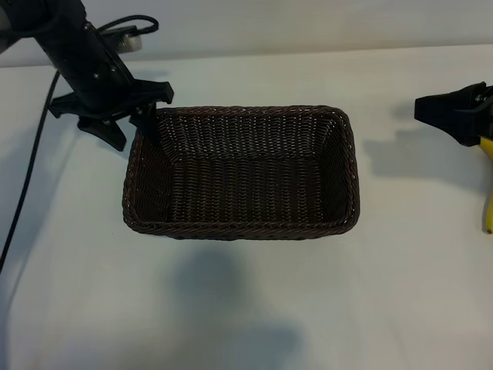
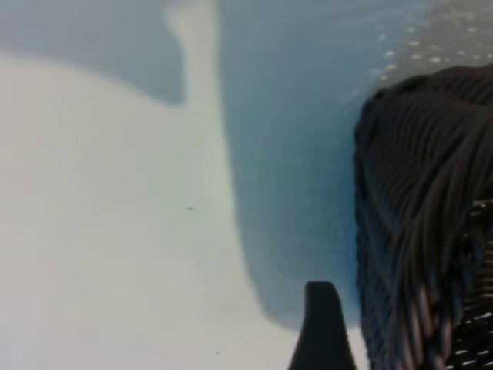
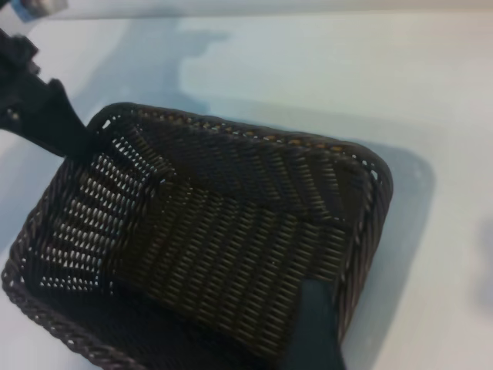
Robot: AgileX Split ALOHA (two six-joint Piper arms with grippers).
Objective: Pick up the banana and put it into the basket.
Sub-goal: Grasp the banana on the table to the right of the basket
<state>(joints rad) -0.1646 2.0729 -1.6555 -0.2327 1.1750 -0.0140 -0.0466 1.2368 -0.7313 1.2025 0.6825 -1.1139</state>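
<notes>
White worktop (image 1: 254, 301) with the empty basket (image 1: 240, 171) at centre, left tool (image 1: 127, 116) wide open and empty at its 10 o'clock corner, right tool (image 1: 462, 116) open at 3 o'clock, with a yellow strip, likely the banana (image 1: 488, 185), just below it, long axis 12-to-6, nearer the right arm.

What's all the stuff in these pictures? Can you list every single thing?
basket: one, dark brown, middle of the table, nothing inside.
yellow thing: one, yellow, at the exterior view's right edge, mostly cut off; maybe the banana.
cable: one, black, trailing down the left side.
table: one, white, under everything.
left gripper: one, black, open, at the basket's back-left corner.
right gripper: one, black, open, off to the basket's right, holding nothing.
</notes>
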